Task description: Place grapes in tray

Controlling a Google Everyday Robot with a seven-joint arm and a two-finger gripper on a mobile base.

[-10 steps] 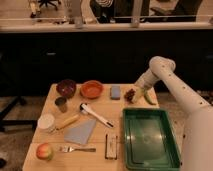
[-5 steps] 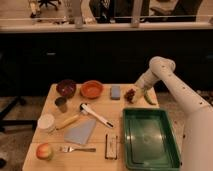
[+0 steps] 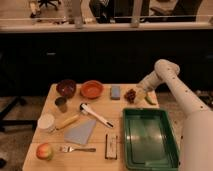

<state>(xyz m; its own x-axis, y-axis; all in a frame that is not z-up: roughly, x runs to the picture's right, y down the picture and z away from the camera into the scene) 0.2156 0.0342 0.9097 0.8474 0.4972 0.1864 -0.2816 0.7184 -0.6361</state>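
The gripper (image 3: 137, 95) hangs low over the far right corner of the table (image 3: 118, 114), its jaws spread wide, just beside the grapes (image 3: 130, 95); whether it touches them I cannot tell. The white arm (image 3: 186, 102) rises from the lower right to a bent elbow, then slopes down and left to the wrist. The grapes lie on the table as a compact clump with no clear long axis, between the grey-blue block (image 3: 115, 92) and a green pepper (image 3: 150, 100). The tray (image 3: 150, 111) sits nearer the camera, long axis running far to near.
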